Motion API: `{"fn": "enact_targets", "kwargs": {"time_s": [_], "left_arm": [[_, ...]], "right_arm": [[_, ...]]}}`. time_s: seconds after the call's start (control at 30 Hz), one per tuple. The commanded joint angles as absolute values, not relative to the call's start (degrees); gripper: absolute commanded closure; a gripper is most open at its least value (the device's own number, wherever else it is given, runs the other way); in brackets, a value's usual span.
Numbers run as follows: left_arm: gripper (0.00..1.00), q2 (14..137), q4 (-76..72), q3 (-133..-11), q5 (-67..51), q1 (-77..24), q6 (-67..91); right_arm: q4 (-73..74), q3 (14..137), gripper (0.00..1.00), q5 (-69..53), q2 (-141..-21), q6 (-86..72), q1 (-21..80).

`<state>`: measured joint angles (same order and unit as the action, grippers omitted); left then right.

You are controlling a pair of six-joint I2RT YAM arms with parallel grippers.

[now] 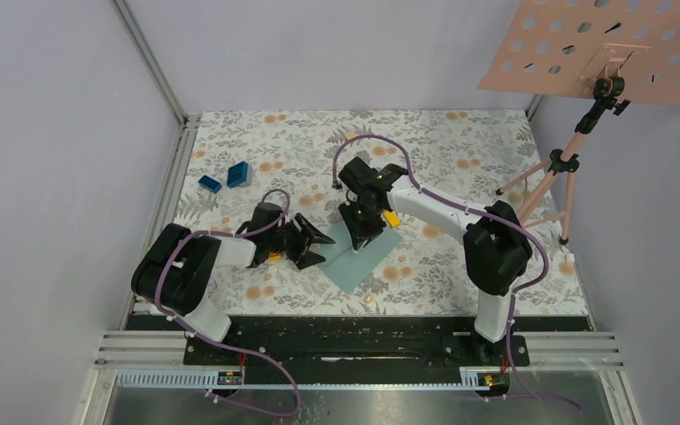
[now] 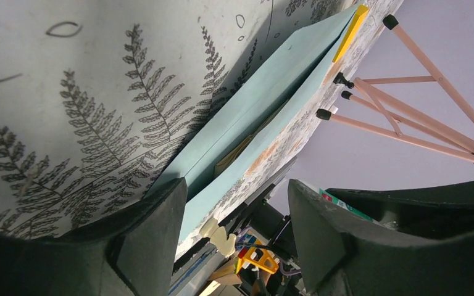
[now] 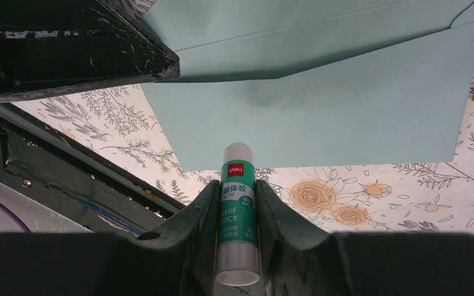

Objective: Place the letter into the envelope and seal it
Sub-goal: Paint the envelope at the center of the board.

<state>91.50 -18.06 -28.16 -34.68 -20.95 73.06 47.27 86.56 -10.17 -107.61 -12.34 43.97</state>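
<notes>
White-black arms (image 1: 434, 205), purple cables (image 1: 367, 138); left claw (image 2: 237, 228), right claw (image 3: 239, 216) black.

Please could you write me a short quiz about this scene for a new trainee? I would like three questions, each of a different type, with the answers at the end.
1. True or false: the right gripper is shut on a glue stick.
2. Choose one. In the left wrist view, the letter is: A) tucked inside the envelope; B) lying on top of the envelope; C) held in the right gripper.
3. Fill the gap: the jaws of the left gripper stand ___.

Key: 1 true; 2 A; 3 open.
</notes>
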Motion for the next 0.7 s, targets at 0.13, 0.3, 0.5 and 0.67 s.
{"fn": "enact_targets", "kwargs": {"time_s": [0.13,0.3,0.5,0.67], "left_arm": [[0.37,90.84,-16.44,-29.54,-32.69,-21.01,70.13],[0.37,90.77,-16.28,-29.46,-32.74,-21.01,69.84],[0.37,90.57,-14.37,-30.73,-32.81,-20.83,68.77],[0.37,89.86,-12.59,-31.32,-32.32,-20.61,67.68]], "right_arm": [[46.14,86.01,1.0,-10.97,-106.83,-12.82,43.6],[45.78,85.41,1.0,-10.9,-106.58,-12.81,43.6],[45.74,85.1,1.0,-10.44,-106.92,-12.6,43.63],[45.6,84.61,1.0,-9.91,-107.05,-12.37,43.64]]}}
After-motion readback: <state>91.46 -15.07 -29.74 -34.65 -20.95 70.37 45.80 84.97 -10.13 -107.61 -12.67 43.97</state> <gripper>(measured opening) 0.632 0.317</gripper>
